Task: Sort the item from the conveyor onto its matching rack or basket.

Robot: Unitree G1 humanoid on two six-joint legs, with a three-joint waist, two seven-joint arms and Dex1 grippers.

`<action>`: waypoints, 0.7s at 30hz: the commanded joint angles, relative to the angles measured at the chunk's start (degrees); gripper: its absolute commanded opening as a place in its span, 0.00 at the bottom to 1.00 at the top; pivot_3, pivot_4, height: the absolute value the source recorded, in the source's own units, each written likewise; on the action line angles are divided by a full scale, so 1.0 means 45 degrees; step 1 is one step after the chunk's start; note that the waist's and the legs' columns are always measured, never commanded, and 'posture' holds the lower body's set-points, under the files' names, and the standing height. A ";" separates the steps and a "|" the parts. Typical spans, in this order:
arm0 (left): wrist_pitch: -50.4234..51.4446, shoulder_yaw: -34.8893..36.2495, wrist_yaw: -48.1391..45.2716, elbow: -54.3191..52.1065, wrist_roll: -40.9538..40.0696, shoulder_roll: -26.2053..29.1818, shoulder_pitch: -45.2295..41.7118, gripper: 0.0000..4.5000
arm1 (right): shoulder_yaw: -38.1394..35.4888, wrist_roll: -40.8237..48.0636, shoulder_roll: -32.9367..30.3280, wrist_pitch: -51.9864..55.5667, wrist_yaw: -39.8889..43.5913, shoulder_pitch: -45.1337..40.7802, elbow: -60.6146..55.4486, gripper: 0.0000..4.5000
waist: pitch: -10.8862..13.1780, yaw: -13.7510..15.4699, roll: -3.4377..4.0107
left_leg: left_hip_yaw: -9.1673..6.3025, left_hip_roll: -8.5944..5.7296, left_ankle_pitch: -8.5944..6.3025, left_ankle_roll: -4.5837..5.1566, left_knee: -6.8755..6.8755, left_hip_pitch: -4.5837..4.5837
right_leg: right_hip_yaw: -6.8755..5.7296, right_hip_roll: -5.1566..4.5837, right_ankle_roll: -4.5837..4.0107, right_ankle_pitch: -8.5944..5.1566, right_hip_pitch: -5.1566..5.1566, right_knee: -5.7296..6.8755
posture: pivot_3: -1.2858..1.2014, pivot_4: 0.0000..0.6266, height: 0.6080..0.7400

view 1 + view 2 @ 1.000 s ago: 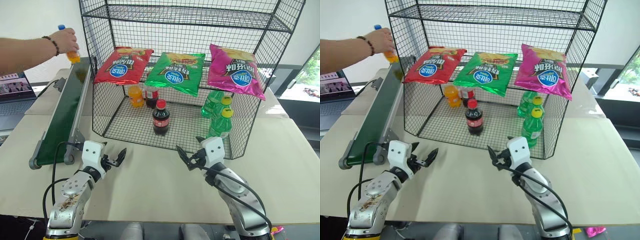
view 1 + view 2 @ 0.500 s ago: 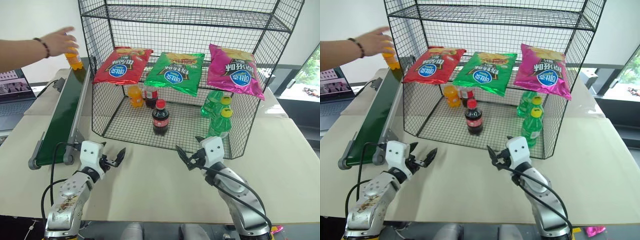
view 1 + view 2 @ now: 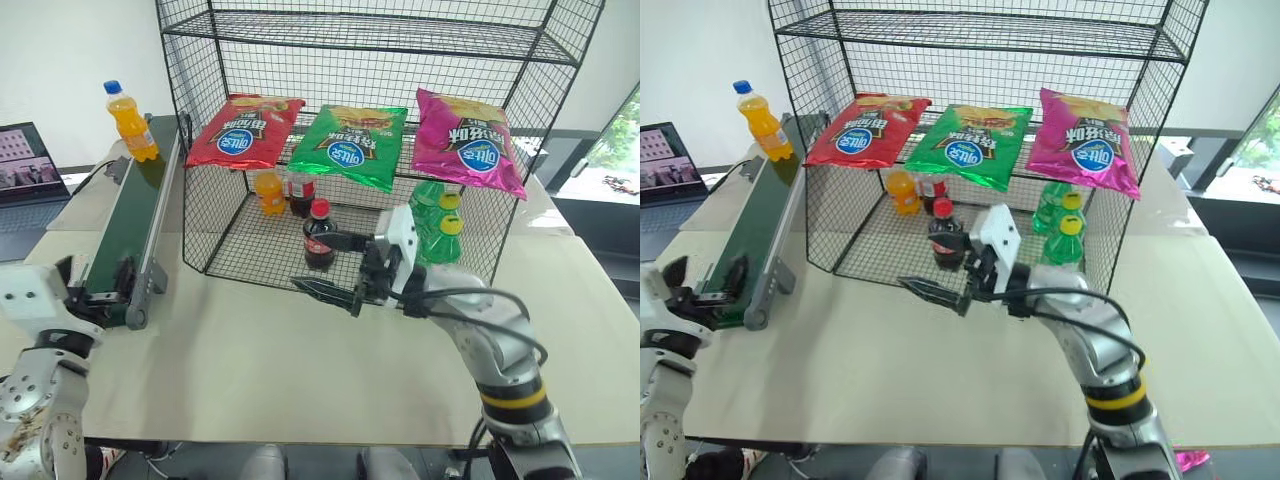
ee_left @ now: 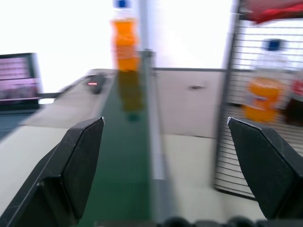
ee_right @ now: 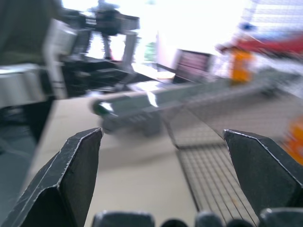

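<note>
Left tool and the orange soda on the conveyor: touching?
Apart. Left eye view: left tool sits by the conveyor's near end, orange soda bottle at the far end.

Orange soda bottle set on the belt's far end

A small clear plastic bottle of orange soda with a blue cap (image 3: 132, 121) is stood upright on the long dark green conveyor belt (image 3: 128, 230), just beside the tall black wire-grid rack (image 3: 380, 60).

Two head views look down over the table (image 3: 250, 370); both wrist views face the conveyor (image 4: 124, 156).
</note>
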 commanded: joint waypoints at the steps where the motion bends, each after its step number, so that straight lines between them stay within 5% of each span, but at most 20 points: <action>1: -0.0179 0.0550 0.0153 0.0618 -0.0200 0.0456 -0.0620 0.99 | 0.0200 0.0548 0.0495 -0.0290 0.1018 -0.1397 0.0744 1.00 | -0.0002 0.0025 -0.0004 | 0.0000 -0.0001 0.0000 0.0000 -0.0001 -0.0002 | -0.0001 -0.0001 -0.0001 0.0001 0.0000 -0.0001 | 0.52 0.24 0.98; 7: -0.0519 0.1041 -0.0113 0.1936 -0.0441 0.1079 -0.1362 0.99 | 0.0095 0.0648 0.1421 -0.0447 0.1389 -0.3053 0.1918 1.00 | -0.0005 0.0003 -0.0008 | 0.0001 0.0000 -0.0001 -0.0001 -0.0021 -0.0008 | -0.0002 -0.0003 -0.0010 0.0006 -0.0016 0.0007 | 0.52 0.24 0.98; 21: -0.1077 0.0402 -0.0664 0.3295 -0.0070 0.1603 -0.2056 0.99 | 0.0201 0.0627 0.1574 -0.0603 0.1295 -0.2872 0.1450 1.00 | -0.0004 -0.0016 -0.0007 | 0.0006 -0.0004 0.0000 -0.0004 -0.0030 -0.0009 | -0.0002 -0.0011 -0.0014 0.0008 -0.0032 0.0020 | 0.52 0.24 0.98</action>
